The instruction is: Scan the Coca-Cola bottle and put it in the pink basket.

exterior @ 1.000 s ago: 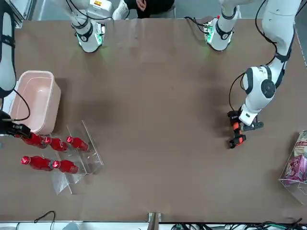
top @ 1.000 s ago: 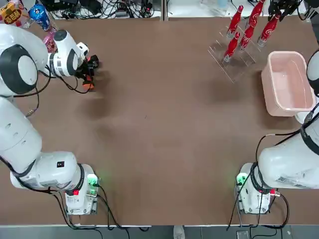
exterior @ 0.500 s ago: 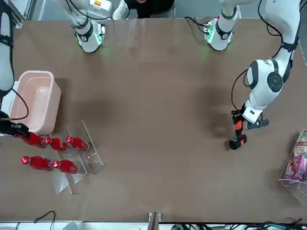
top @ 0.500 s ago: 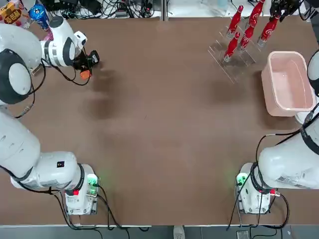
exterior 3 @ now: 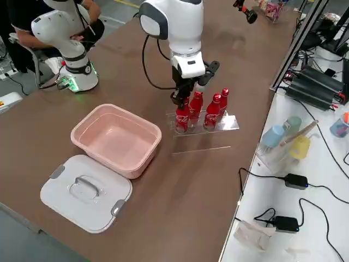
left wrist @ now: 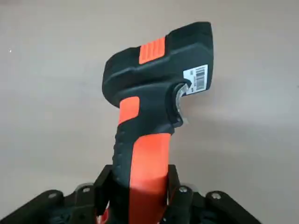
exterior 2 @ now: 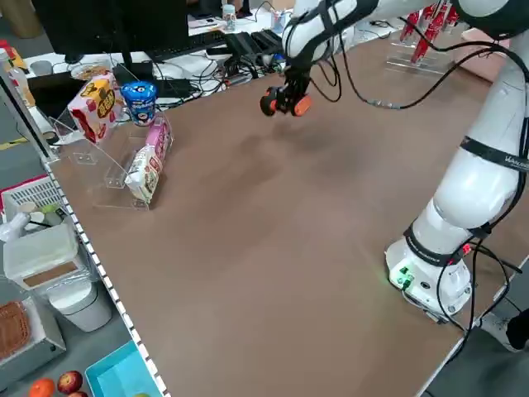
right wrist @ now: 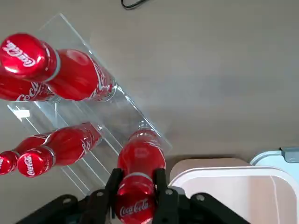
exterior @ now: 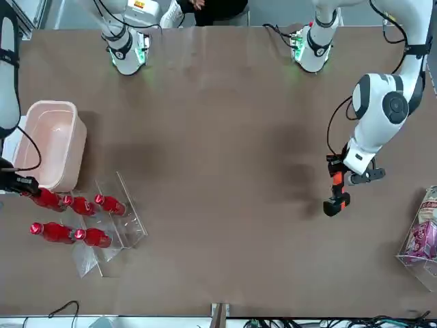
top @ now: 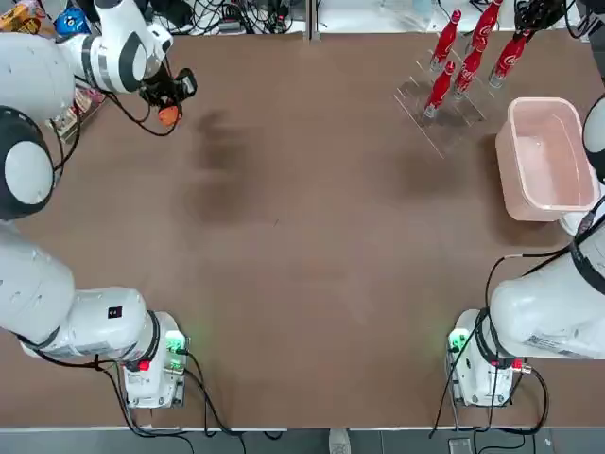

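I see my right gripper (right wrist: pixel 138 196) clamped on a glossy red contoured Coca-Cola bottle (right wrist: pixel 140 161) in the clear acrylic rack (right wrist: pixel 100 119) beside the matte pale pink plastic basket (exterior 3: pixel 117 139); my left gripper (left wrist: pixel 140 198) grips a chunky black-and-orange scanner (left wrist: pixel 156 93).

Rack (top: pixel 444 99) at table's (top: pixel 312 246) far right, holding five bottles (top: pixel 440 85) upright in two rows. Basket (top: pixel 546 156) just right of rack, nearer robot; lid (exterior 3: pixel 86 192) on table beside basket, toward right edge. Right gripper (right wrist: pixel 136 196) over rack's basket-side end, fingers either side of end bottle's (right wrist: pixel 139 173) neck. Left gripper (left wrist: pixel 140 205) above far left of table, well apart from rack, scanner (left wrist: pixel 156 107) in it, off table. Snack stand (exterior 2: pixel 124 157) at far left edge, beyond scanner.
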